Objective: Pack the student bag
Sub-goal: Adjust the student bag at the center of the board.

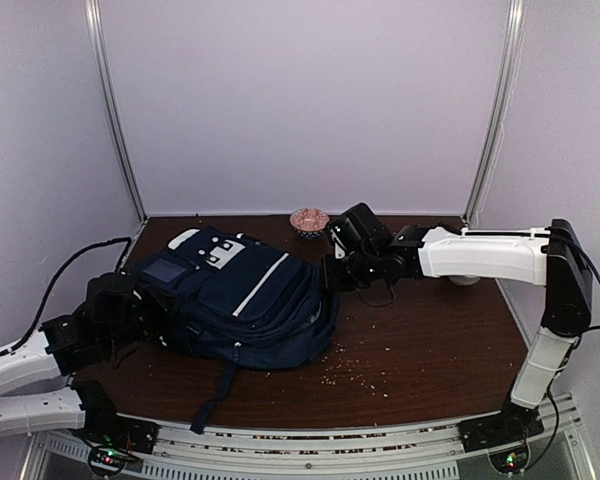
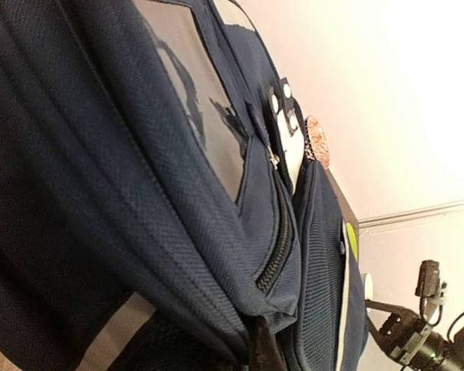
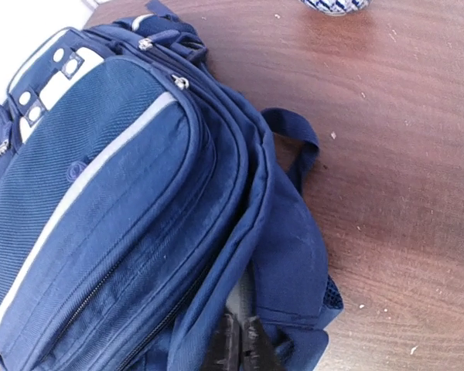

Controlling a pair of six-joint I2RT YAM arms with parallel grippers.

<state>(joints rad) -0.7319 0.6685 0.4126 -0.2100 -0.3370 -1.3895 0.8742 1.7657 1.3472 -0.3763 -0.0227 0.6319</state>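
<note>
The student bag (image 1: 240, 295) lies flat on the brown table, navy with white stripes and white buckle patches. My left gripper (image 1: 145, 310) is at its left end. In the left wrist view the bag's fabric (image 2: 178, 193) fills most of the frame, and my left gripper (image 2: 263, 348) is shut on a fold beside a zip. My right gripper (image 1: 332, 272) is at the bag's right edge. In the right wrist view my right gripper (image 3: 242, 344) is shut on the rim of the bag (image 3: 124, 201), where a strip of pale grey lining shows.
A small patterned bowl (image 1: 309, 220) stands at the back of the table, behind the bag. A dark strap (image 1: 215, 395) trails from the bag toward the front edge. Crumbs (image 1: 360, 370) are scattered on the wood to the bag's right. A white object (image 1: 465, 280) sits under the right arm.
</note>
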